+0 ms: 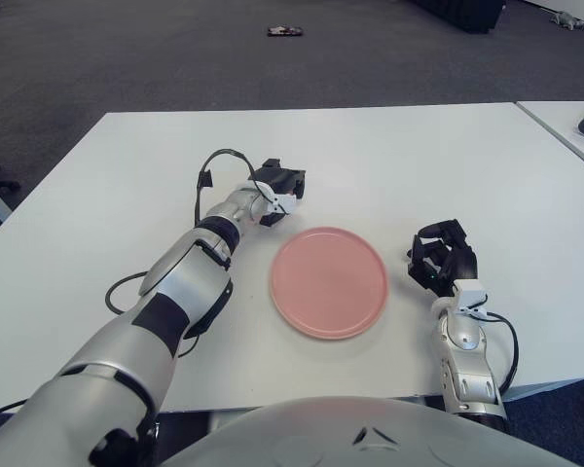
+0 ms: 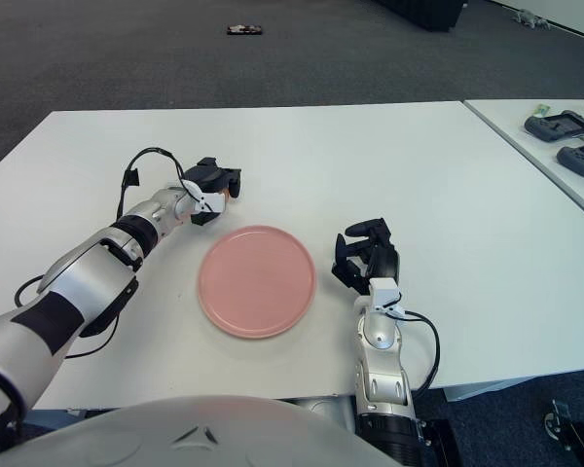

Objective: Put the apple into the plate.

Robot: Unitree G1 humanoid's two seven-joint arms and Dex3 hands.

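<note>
The pink plate (image 1: pixel 328 282) lies empty on the white table (image 1: pixel 419 156), near the front edge. My left hand (image 1: pixel 278 187) is just beyond the plate's far left rim, low over the table, with its fingers curled tight together. The apple shows nowhere on the table or in the plate; it is hidden inside those curled fingers. My right hand (image 1: pixel 442 255) shows to the right of the plate, apart from its rim, with relaxed fingers and nothing in it.
A second table with dark devices (image 2: pixel 563 125) stands at the far right across a narrow gap. A small dark object (image 1: pixel 285 31) lies on the carpet beyond the table. A black cable (image 1: pixel 206 175) loops off my left wrist.
</note>
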